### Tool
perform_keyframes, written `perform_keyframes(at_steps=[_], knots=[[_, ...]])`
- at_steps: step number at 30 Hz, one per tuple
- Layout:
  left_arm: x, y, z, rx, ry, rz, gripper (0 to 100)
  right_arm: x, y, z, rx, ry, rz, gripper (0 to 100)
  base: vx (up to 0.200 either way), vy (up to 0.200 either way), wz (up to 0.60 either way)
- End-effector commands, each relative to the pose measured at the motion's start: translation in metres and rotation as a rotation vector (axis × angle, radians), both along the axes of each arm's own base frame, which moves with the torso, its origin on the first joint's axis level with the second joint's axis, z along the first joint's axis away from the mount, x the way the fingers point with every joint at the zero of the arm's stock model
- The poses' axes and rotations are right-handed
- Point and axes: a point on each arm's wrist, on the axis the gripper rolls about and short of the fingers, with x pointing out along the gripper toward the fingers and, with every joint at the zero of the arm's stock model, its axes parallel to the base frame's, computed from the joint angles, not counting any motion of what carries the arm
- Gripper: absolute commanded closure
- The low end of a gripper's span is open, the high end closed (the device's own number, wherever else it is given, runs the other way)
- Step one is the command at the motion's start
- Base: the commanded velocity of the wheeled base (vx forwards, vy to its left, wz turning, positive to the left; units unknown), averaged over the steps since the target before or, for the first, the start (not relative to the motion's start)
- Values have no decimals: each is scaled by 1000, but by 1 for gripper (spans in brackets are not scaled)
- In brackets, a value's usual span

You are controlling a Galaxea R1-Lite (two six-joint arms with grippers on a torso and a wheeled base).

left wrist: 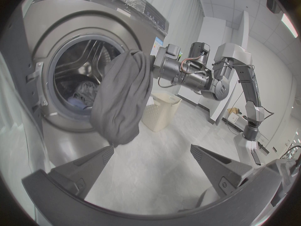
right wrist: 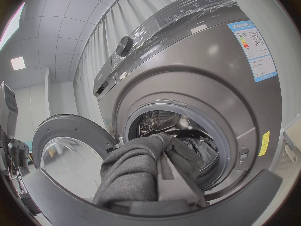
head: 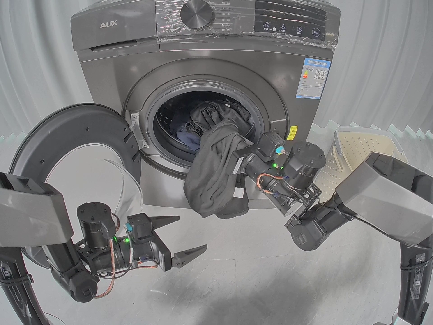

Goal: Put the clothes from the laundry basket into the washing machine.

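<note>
A grey front-loading washing machine [head: 207, 59] stands with its round door [head: 67, 136] swung open to the left. Dark clothes [head: 216, 111] lie inside the drum. My right gripper [head: 232, 152] is shut on a dark grey garment [head: 212, 172], held just in front of the drum opening; the cloth hangs down over the lower rim. The same garment [left wrist: 120, 94] drapes before the opening [right wrist: 175, 132] and covers the right gripper's fingers [right wrist: 134, 170]. My left gripper [head: 185, 235] sits low at the left, open and empty, its fingertips [left wrist: 108, 151] spread wide.
A cream laundry basket [head: 361, 147] stands on the floor to the right of the machine, partly behind my right arm; it also shows beside the machine [left wrist: 161, 109]. Pale floor lies bare in front. Grey curtains hang behind.
</note>
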Motion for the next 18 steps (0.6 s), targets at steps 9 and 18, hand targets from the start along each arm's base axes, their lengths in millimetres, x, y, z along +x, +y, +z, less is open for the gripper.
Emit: perform_keyframes(at_steps=[9,18], knots=[[52,-60,2,-72,-155,73,0,-10,14,-3,1,9,33,100,0,0,0],[86,-72,2,-145,-194,225,0,-17,20,0,12,10,40,100,0,0,0]])
